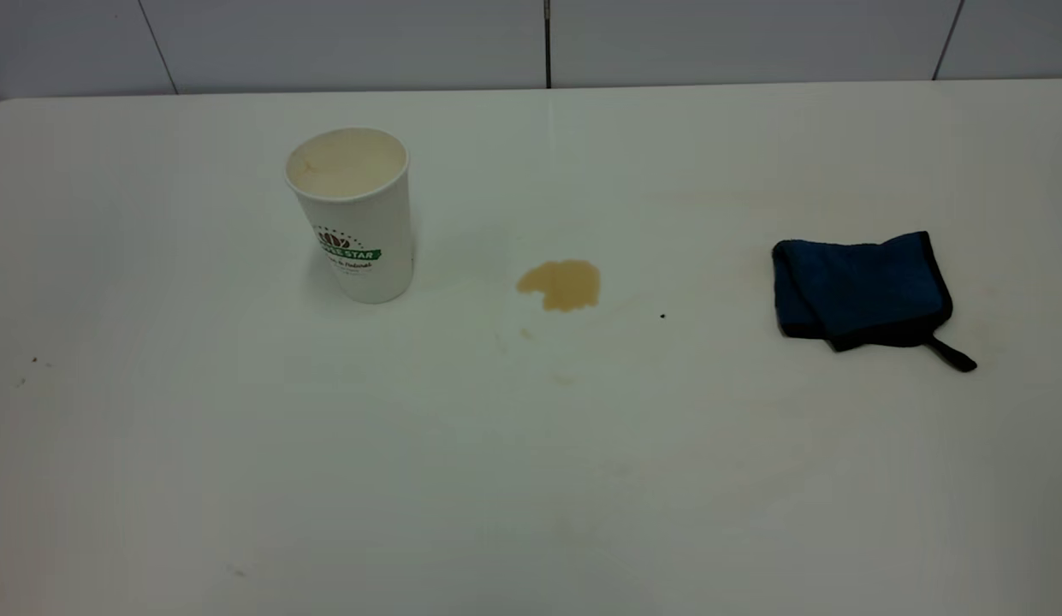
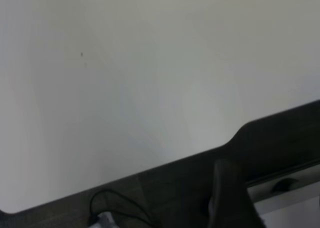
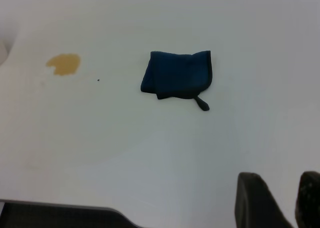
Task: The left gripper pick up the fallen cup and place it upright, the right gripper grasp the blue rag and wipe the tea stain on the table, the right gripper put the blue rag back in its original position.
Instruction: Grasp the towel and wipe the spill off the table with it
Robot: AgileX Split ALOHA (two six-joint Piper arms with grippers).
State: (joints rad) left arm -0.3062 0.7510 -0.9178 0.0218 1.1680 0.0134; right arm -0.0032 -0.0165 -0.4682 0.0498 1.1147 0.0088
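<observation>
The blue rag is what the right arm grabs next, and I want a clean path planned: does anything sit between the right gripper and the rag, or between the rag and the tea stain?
Nothing visible does. In the right wrist view, bare table lies between the right gripper and the blue rag. Between rag and tea stain there is only a tiny dark speck. The cup stands beyond the stain.

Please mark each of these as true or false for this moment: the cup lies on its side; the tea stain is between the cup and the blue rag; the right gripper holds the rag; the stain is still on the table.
1. The cup lies on its side. False: it stands upright, mouth up.
2. The tea stain is between the cup and the blue rag. True.
3. The right gripper holds the rag. False: the rag lies alone on the table, apart from the gripper.
4. The stain is on the table, unwiped. True.
</observation>
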